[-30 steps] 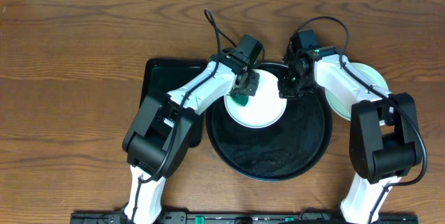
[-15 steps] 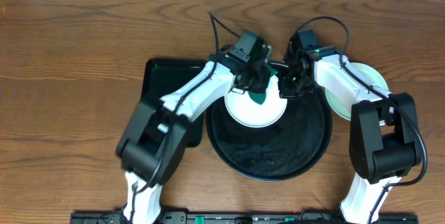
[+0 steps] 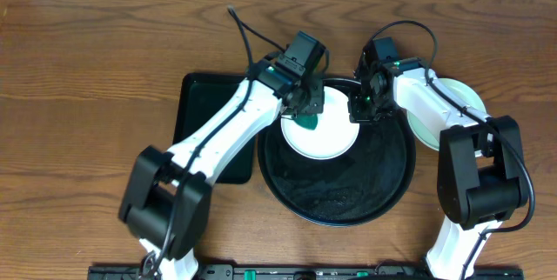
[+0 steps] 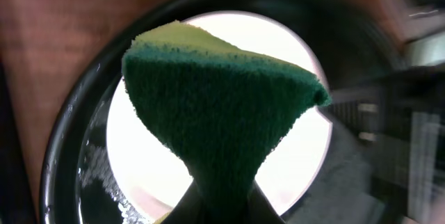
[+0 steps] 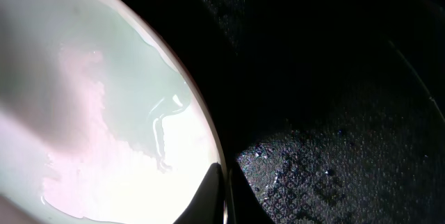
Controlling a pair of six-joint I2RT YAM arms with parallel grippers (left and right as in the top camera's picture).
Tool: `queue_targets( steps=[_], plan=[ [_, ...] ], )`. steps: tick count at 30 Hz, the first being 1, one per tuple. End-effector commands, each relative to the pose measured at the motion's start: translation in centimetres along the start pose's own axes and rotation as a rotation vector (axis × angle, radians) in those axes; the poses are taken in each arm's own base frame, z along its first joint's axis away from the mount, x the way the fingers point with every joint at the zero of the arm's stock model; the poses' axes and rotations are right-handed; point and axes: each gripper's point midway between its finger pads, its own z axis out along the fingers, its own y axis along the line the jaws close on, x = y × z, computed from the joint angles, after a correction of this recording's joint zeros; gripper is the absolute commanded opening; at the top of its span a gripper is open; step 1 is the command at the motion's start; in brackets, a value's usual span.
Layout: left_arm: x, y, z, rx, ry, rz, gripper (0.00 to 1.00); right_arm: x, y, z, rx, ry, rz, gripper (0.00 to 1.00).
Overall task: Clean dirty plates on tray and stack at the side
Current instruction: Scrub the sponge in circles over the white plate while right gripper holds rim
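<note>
The sponge [image 4: 215, 113] hides the middle of the white plate [image 4: 299, 154]; the left wrist view's right side is blurred.

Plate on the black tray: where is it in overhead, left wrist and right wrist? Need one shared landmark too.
Overhead: plate upper middle, in the far half of the black tray, partly under the sponge.
Left wrist: plate in the centre, a bright disc mostly behind the sponge.
Right wrist: plate fills the left half, wet, rim curving to bottom centre.
Shared landmark: the black tray under the plate in all three.
</note>
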Motion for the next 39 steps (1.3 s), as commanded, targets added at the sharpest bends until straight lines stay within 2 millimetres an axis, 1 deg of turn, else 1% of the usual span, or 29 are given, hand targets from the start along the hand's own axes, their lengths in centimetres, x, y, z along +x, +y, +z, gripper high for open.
queue_targets(
  steps=[1, 4, 7, 10, 13, 15, 19, 28, 30, 32, 36, 39],
  plan=[
    [0.6, 1.6, 2.1, -0.064, 0.038, -0.086, 0.07, 0.1, 0.5, 0.1, -0.016, 0.002, -0.015, 0.01],
    [1.1, 2.7, 3.8, -0.084, 0.079, -0.125, 0.07, 0.1, 0.5, 0.1, -0.016, 0.002, -0.014, 0.01],
    [1.6, 3.3, 5.0, -0.044, 0.145, -0.169, 0.07, 0.1, 0.5, 0.1, -0.016, 0.002, -0.015, 0.01],
    [1.6, 4.2, 5.5, -0.013, 0.184, -0.217, 0.07, 0.1, 0.5, 0.1, -0.016, 0.002, -0.015, 0.01],
    [1.3, 5.8, 5.8, -0.026, 0.195, -0.264, 0.07, 0.1, 0.5, 0.1, -0.016, 0.002, -0.015, 0.01],
    [1.4, 6.5, 5.9, -0.036, 0.207, -0.28, 0.07, 0.1, 0.5, 0.1, -0.016, 0.002, -0.015, 0.01],
    [2.1, 6.8, 6.8, -0.053, 0.236, -0.284, 0.07, 0.1, 0.5, 0.1, -0.016, 0.002, -0.015, 0.01],
    [4.7, 7.4, 11.0, -0.084, 0.326, -0.282, 0.07, 0.1, 0.5, 0.1, -0.016, 0.002, -0.015, 0.01],
    [5.3, 6.7, 11.4, -0.04, 0.361, -0.293, 0.07, 0.1, 0.5, 0.1, -0.016, 0.002, -0.015, 0.01],
    [5.4, 5.4, 11.3, 0.032, 0.388, -0.301, 0.07, 0.1, 0.5, 0.1, -0.016, 0.001, -0.015, 0.01],
    [5.0, 1.8, 10.6, 0.221, 0.423, -0.312, 0.06, 0.0, 0.5, 0.1, -0.017, -0.001, -0.015, 0.01],
    [4.6, 0.1, 10.2, 0.306, 0.436, -0.335, 0.07, 0.0, 0.5, 0.1, -0.017, -0.001, -0.015, 0.01]
  ],
)
